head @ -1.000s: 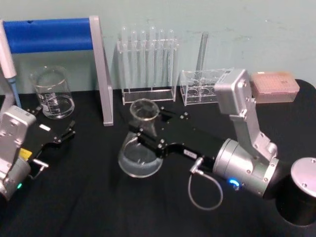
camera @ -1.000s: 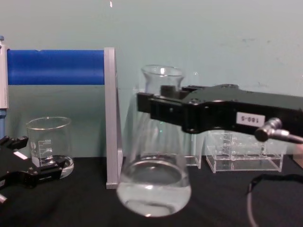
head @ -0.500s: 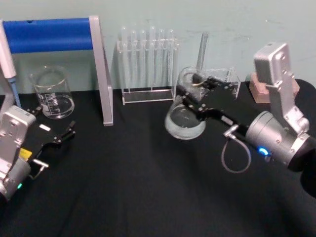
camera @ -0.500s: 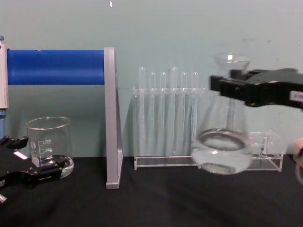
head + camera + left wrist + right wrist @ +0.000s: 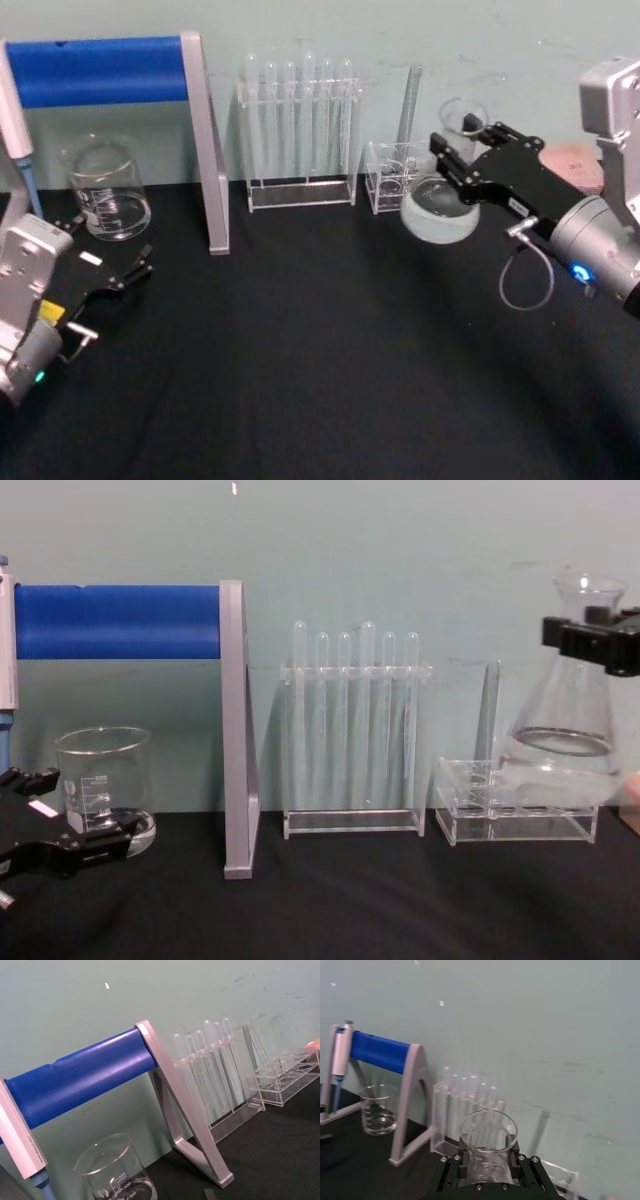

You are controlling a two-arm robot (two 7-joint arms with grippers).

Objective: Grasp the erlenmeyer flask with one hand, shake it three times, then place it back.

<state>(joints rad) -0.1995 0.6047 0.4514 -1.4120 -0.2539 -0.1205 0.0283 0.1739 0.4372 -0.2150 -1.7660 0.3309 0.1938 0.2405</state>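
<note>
The erlenmeyer flask [image 5: 441,214] is clear glass with a little liquid in its wide base, and it hangs in the air in front of the small clear rack. My right gripper [image 5: 458,150] is shut on its neck. In the chest view the flask [image 5: 566,742] is held upright at the far right, above the table, with the right gripper [image 5: 588,642] around the neck. The right wrist view looks down the gripper [image 5: 488,1161] at the flask's open rim [image 5: 488,1132]. My left gripper [image 5: 108,270] rests open at the left, near the beaker.
A glass beaker [image 5: 106,188] stands at the back left beside a grey stand with a blue bar [image 5: 100,70]. A test tube rack [image 5: 298,135] and a low clear rack [image 5: 392,178] line the back wall. A pink box [image 5: 575,160] lies behind the right arm.
My right gripper has swung the flask from the table's middle to the far right and lifted it higher. The left arm has not moved.
</note>
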